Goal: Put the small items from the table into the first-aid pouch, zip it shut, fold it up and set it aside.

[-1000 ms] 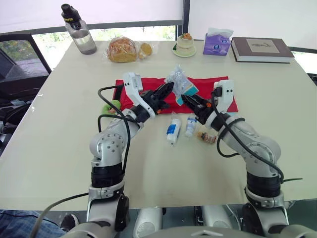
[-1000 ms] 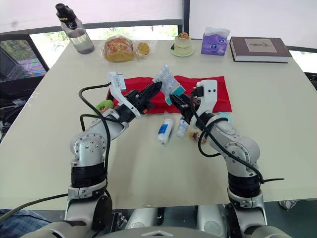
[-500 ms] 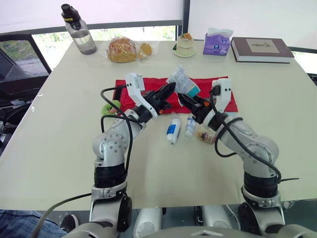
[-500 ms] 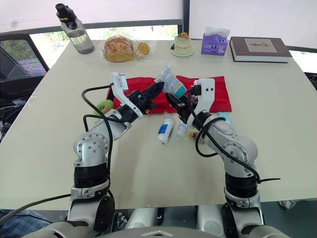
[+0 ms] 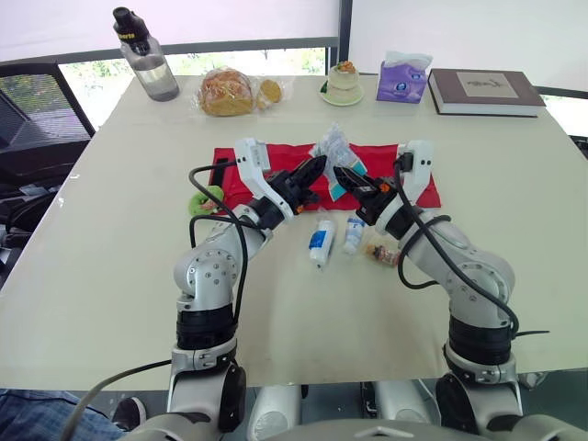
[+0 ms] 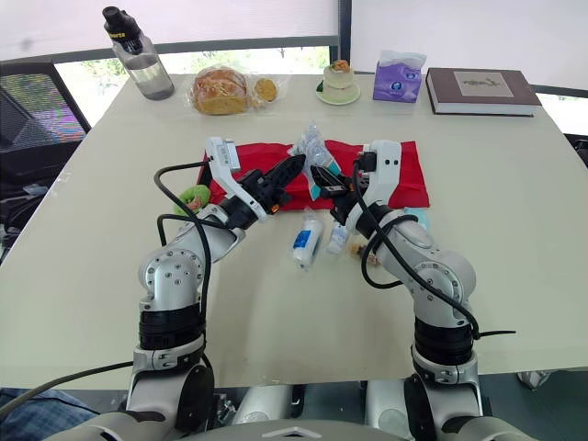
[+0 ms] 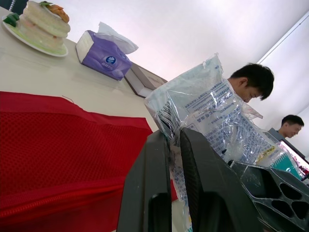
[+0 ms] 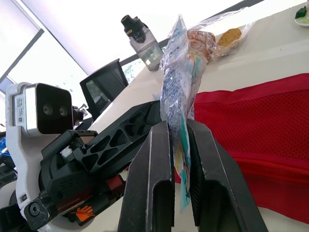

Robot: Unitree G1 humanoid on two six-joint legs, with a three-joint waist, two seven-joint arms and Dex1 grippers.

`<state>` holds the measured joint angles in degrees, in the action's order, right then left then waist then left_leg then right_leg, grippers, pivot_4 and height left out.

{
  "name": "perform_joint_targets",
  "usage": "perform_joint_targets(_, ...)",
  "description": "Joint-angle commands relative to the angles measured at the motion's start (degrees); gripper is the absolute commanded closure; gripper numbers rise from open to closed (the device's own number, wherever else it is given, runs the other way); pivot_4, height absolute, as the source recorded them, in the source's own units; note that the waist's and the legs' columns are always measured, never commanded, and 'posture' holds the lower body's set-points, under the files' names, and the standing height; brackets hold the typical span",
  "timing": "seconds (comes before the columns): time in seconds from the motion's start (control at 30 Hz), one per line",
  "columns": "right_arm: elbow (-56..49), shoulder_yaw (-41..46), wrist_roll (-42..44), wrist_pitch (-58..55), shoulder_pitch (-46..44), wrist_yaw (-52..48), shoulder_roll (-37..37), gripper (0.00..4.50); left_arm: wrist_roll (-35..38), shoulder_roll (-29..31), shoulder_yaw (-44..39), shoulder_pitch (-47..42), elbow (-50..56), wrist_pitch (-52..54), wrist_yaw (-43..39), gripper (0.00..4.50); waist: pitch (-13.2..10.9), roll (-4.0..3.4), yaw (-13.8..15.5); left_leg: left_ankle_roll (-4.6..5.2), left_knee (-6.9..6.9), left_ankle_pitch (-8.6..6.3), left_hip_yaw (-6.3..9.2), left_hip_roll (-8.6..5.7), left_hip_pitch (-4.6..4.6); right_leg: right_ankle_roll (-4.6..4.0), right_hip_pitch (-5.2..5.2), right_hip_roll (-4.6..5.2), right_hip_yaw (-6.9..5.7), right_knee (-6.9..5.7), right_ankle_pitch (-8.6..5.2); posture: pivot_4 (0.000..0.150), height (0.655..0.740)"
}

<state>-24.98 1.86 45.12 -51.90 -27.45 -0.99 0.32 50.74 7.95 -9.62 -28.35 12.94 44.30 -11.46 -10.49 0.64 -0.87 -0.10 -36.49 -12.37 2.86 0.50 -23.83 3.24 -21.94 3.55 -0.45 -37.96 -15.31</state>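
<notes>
The red mesh first-aid pouch [image 5: 276,161] lies flat and open across the middle of the table. Above it hangs a clear plastic packet [image 5: 335,147] with a teal item inside. My left gripper [image 5: 318,165] and my right gripper [image 5: 339,175] meet at its lower edge. In the left wrist view the left gripper [image 7: 175,137] is shut on the packet [image 7: 212,111]. The right gripper [image 8: 177,126] is shut on the same packet [image 8: 179,63]. Nearer me lie a white and blue tube [image 5: 320,241], a small bottle [image 5: 353,233] and a wrapped snack [image 5: 383,253]. A green item [image 5: 204,199] sits by the pouch's left end.
Along the far edge stand a water bottle [image 5: 145,53], bagged bread [image 5: 230,92], a cake on a plate [image 5: 344,83], a tissue pack [image 5: 402,78] and a book [image 5: 484,90]. Two people [image 7: 251,87] show beyond the table.
My right gripper has closed on the packet over the pouch. My left gripper's fingers have stayed shut on its edge.
</notes>
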Motion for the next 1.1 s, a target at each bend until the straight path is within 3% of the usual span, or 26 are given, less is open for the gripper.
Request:
perform_joint_targets(0.03, -1.18, -0.5, -0.27, 0.68, -0.66, -0.14, -0.14, 4.49, 0.66, -0.23, 0.24, -0.15, 3.25, -0.69, -0.36, 4.5, 0.0, 0.0, 0.0, 0.0, 0.0, 0.0, 0.0, 0.0, 0.0, 0.0, 0.0, 0.0, 0.0, 0.0, 0.0, 0.15, 0.74)
perform_joint_targets(0.33, -0.74, -0.11, -0.79, 1.03, -0.85, -0.21, -0.26, 4.49, 2.18, -0.26, -0.14, -0.22, 2.83, -0.12, -1.41, 4.5, 0.0, 0.0, 0.0, 0.0, 0.0, 0.0, 0.0, 0.0, 0.0, 0.0, 0.0, 0.0, 0.0, 0.0, 0.0, 0.15, 0.74)
perform_joint_targets(0.37, -0.8, 0.1, -0.67, 1.06, -0.85, -0.29, -0.31, 4.5, 3.5, -0.5, -0.63, -0.16, 2.89, 0.12, -1.91, 4.05, 0.0, 0.0, 0.0, 0.0, 0.0, 0.0, 0.0, 0.0, 0.0, 0.0, 0.0, 0.0, 0.0, 0.0, 0.0, 0.15, 0.74)
perform_joint_targets(0.57, -1.22, 1.27, 0.69, 1.03, -0.78, -1.51, -1.07, 4.5, 4.96, 0.66, -1.84, -0.03, 2.66, 0.8, -2.65, 2.42, 0.0, 0.0, 0.01, 0.0, 0.01, 0.0, -0.01, 0.0, -0.01, 0.0, -0.01, 0.0, 0.0, 0.0, 0.0, 0.15, 0.74)
perform_joint_targets(0.73, -1.04, 3.02, 2.37, 0.93, -0.8, -2.65, -2.4, 4.5, 4.63, 4.19, -3.15, 0.68, 2.87, 1.3, -3.23, 0.08, 0.0, 0.0, -0.06, 0.0, 0.02, 0.0, 0.0, 0.01, -0.01, 0.0, -0.02, -0.01, 0.0, 0.0, 0.0, 0.15, 0.74)
perform_joint_targets(1.1, -2.15, 7.24, 8.76, -0.75, 4.9, -5.91, -8.03, 4.5, -11.61, 25.3, -4.0, 2.25, -7.3, -5.86, -13.0, 0.08, -0.02, -0.03, -0.12, 0.0, 0.14, 0.0, -0.11, 0.05, -0.01, -0.01, -0.16, -0.07, 0.12, 0.01, -0.01, 0.15, 0.74)
